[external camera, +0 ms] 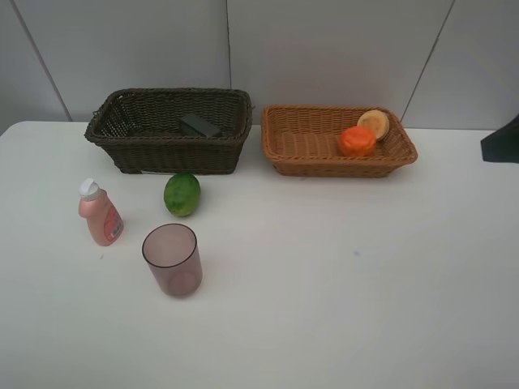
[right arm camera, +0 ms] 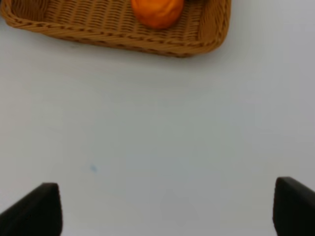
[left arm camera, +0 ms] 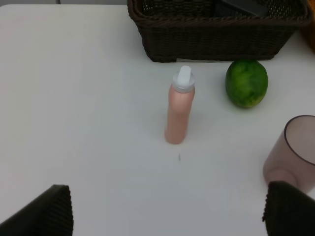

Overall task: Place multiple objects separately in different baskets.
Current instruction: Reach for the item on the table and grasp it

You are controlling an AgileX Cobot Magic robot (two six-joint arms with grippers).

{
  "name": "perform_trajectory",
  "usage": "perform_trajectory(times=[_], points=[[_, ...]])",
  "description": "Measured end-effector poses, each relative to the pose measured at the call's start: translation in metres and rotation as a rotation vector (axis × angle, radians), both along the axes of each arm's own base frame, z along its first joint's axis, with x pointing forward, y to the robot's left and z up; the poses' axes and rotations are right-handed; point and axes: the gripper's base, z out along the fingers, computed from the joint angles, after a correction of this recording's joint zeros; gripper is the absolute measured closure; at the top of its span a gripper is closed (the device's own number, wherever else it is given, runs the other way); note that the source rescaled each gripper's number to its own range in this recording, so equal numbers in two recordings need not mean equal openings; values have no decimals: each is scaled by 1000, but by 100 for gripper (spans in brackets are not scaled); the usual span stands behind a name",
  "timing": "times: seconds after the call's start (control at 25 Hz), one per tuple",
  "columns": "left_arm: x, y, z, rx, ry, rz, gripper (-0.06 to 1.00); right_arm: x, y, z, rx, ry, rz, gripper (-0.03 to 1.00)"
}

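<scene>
The dark brown basket (external camera: 174, 154) stands at the back left with the dark block-like object (external camera: 200, 125) lying in it. The light tan basket (external camera: 324, 166) stands at the back right and holds the red-orange fruit (external camera: 357, 140) and a pale tan, round bread-like item. The pink bottle (external camera: 100, 213), the green fruit (external camera: 182, 194) and the mauve cup (external camera: 172, 259) stand on the table in front of the dark basket. My left gripper (left arm camera: 166, 214) is open and empty, short of the pink bottle (left arm camera: 179, 105). My right gripper (right arm camera: 162, 209) is open and empty, in front of the tan basket (right arm camera: 113, 42).
The white table (external camera: 340, 284) runs back to a grey panelled wall. A dark part of the right arm (external camera: 503, 139) shows at the right edge. In the left wrist view the green fruit (left arm camera: 247, 83) and the cup (left arm camera: 295, 152) lie beside the bottle.
</scene>
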Motion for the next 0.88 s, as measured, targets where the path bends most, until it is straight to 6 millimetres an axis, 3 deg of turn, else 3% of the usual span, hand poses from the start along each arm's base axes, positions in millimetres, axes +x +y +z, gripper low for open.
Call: perform_trajectory(times=[0.56, 0.88], points=[[0, 0, 0, 0, 0, 0, -6, -59, -21, 1, 20, -25, -109, 2], [0, 0, 0, 0, 0, 0, -6, -86, -21, -31, 67, -10, -100, 2]])
